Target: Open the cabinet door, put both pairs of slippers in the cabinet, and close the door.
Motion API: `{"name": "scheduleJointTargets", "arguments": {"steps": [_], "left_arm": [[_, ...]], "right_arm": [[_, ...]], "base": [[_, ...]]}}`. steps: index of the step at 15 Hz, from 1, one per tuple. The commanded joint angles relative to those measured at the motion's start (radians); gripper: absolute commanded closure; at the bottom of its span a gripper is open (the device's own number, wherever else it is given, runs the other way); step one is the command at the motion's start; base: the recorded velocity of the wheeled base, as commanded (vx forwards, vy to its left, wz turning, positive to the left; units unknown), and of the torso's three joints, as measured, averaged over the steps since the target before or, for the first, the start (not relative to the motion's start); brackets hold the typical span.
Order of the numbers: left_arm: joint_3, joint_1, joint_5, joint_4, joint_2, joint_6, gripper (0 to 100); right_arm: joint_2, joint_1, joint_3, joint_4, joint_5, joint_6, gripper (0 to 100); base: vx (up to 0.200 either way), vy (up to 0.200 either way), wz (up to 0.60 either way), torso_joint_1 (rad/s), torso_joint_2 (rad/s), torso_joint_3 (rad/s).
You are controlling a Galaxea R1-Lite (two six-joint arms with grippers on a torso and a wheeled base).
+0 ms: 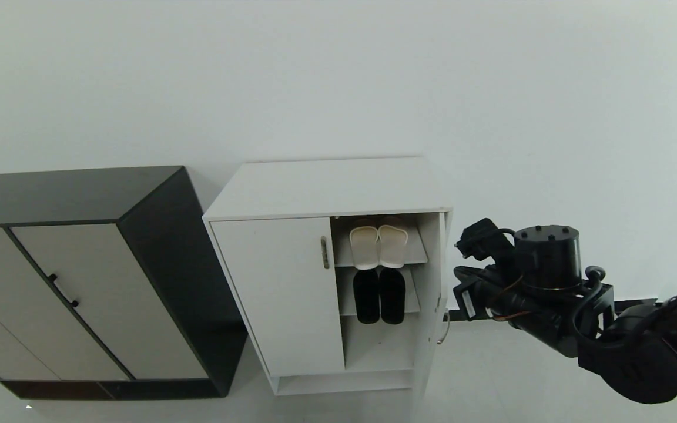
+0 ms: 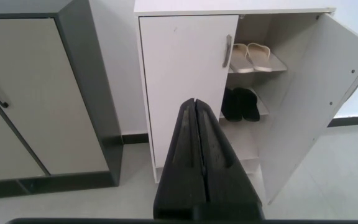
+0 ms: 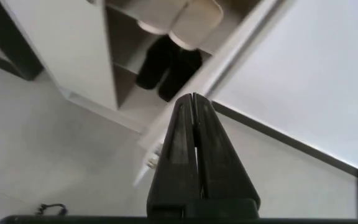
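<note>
Clenched right gripper (image 3: 193,98), fingers pressed together on nothing, just right of white cabinet (image 1: 327,188), near its open right door (image 2: 328,93). Clenched, empty left gripper (image 2: 194,102) in front of cabinet's shut left door (image 1: 280,294). Inside cabinet: white slippers (image 1: 378,247) on top shelf (image 1: 416,254), black slippers (image 1: 379,296) on middle shelf (image 1: 412,301). Black cabinet (image 1: 162,264) left of white one, doors shut.

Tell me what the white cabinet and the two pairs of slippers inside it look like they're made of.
White cabinet: probably laminated board, smooth matte white; flat thin-edged panels. Its handle looks like brushed metal, from the grey sheen.
Cream slippers: likely moulded foam or rubber, smooth matte; rounded one-piece shape.
Black slippers: matte, perhaps foam or fabric; too dark to tell.
</note>
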Motion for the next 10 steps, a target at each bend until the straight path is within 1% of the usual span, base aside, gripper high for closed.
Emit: {"name": "scheduleJointTargets", "arguments": {"steps": [1,7,10], "left_arm": [[0.000,0.000,0.000,0.000,0.001,-0.001,100],[0.000,0.000,0.000,0.000,0.001,-0.001,100],[0.000,0.000,0.000,0.000,0.001,-0.001,100]], "right_arm": [[0.025,-0.028,0.007,0.000,0.000,-0.007,100],[0.136,-0.034,-0.016,-0.008,0.009,-0.006,100],[0.186,0.000,-0.045,-0.095,0.037,0.054,100]], "base": [[0.000,0.000,0.00,0.000,0.00,0.000],[0.000,0.000,0.00,0.000,0.00,0.000],[0.000,0.000,0.00,0.000,0.00,0.000]]}}
